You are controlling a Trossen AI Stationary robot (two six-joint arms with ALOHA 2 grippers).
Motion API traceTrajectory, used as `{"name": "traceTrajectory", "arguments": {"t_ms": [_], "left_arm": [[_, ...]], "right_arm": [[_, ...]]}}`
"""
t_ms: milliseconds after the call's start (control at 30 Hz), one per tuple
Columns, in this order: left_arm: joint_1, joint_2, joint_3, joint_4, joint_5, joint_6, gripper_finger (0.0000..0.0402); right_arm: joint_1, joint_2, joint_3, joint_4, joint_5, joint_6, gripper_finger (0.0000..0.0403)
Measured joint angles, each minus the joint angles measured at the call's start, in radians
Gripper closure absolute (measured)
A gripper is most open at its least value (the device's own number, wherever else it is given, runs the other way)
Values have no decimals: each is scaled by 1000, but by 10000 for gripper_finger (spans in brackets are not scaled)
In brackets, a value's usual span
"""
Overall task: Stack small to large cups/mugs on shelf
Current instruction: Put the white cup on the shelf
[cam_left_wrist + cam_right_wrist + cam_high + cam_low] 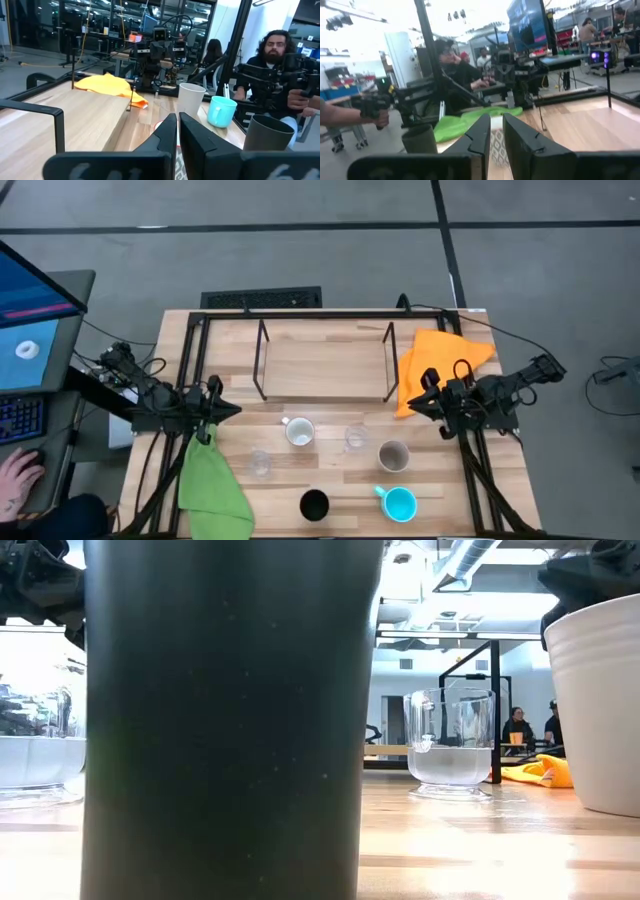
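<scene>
- Shelf [325,367] sits upper centre of the high view, its wooden board bare; no cup on it, so by my reading the stacking has not begun
- All six vessels stand on the table [330,480] in the lower half of the high view: white mug [299,432] centre-left, one clear glass cup [356,437] just right of it, second clear glass cup [260,464] lower left near the green cloth [210,485]
- Grey-beige mug [393,455] right of centre, light blue mug [398,502] below it, black mug [314,505] bottom centre; none nested in another, each apart from its neighbours
- Left gripper [215,412] hovers at the left edge of the table, holding nothing; in the left wrist view its fingers [167,132] are nearly pressed together with only a thin gap
- Right gripper [425,395] waits at the right, over the orange cloth [440,360], also empty, fingers [480,132] close with a narrow slit between
- Everything is left to do: order by size, nest, lift to the board
- Room for moving: open board between the shelf's side rods; outer black frame [190,360] borders the table's sides, and the thin rods at the shelf ends look like the likely snag on approach
- Mugs in the bottom row stand near the table's front edge
</scene>
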Motion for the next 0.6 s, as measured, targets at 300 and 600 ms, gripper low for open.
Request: {"name": "traceTrajectory", "arguments": {"t_ms": [300, 600], "left_arm": [[0, 1, 45, 131, -50, -25, 390], [0, 71, 278, 220, -102, -119, 329]], "right_arm": [[-1, 0, 12, 205, 99, 3, 329], [0, 13, 223, 219, 135, -65, 284]]}}
